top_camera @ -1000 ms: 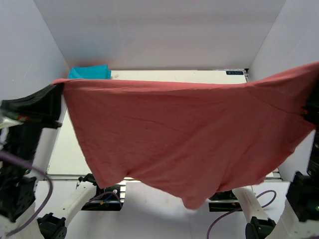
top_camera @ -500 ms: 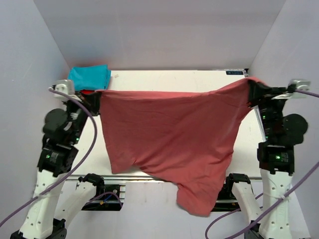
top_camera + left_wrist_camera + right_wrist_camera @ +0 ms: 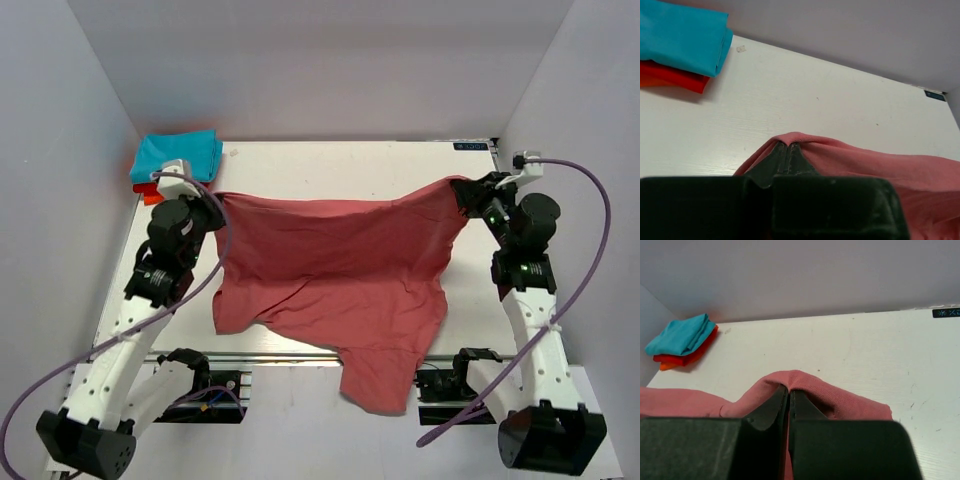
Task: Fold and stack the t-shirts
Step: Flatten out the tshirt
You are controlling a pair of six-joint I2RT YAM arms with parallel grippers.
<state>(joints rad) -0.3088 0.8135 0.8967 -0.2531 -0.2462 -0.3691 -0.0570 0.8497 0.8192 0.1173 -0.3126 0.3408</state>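
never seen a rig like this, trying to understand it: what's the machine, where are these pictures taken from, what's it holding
Two robot arms stand at the near edge of a white table. One picture looks down from above and behind them; the other two come from cameras on each wrist, showing that arm's dark fingers. The left gripper and right gripper are each shut on the edge of a salmon-pink t-shirt, spread between them. In the far left corner a folded turquoise t-shirt lies on an orange-red t-shirt.

White wood-grain worktop (image 3: 330, 165), boxed in by pale walls (image 3: 320, 70) along far, left and right edges; small dark label (image 3: 472, 146) at far right corner; soft, even light.
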